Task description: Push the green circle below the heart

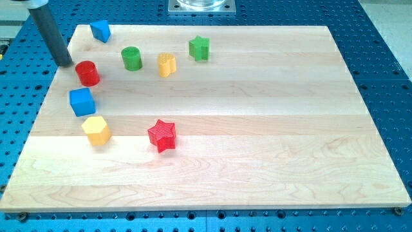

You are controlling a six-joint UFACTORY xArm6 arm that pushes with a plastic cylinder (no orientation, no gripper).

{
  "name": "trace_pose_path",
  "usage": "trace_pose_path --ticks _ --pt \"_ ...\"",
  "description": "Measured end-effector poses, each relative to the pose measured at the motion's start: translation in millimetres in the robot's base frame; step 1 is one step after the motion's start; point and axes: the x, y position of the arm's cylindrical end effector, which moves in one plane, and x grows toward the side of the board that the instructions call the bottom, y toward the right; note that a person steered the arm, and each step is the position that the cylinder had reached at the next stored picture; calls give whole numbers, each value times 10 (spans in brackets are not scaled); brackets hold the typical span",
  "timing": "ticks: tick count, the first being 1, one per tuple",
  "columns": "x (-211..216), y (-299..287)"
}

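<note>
The green circle (131, 58) stands near the view's top left of the wooden board (257, 129). The yellow heart (167, 64) is just to its right, a small gap apart. My tip (66, 64) rests at the board's left edge, left of the red circle (87, 73) and well left of the green circle. The rod leans up toward the view's top left corner.
A green star (199, 48) sits right of the heart. A blue block (100, 30) lies at the top left, a blue cube (82, 101) and a yellow hexagon (96, 130) down the left side, and a red star (161, 135) toward the middle.
</note>
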Motion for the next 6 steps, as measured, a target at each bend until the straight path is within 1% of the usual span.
trace_pose_path --ticks 1,2,3,4,5,6 --pt "0 -6" --pt "0 524" --pt "127 442" --pt "166 376" --pt "-25 999" --pt "-336 1324"
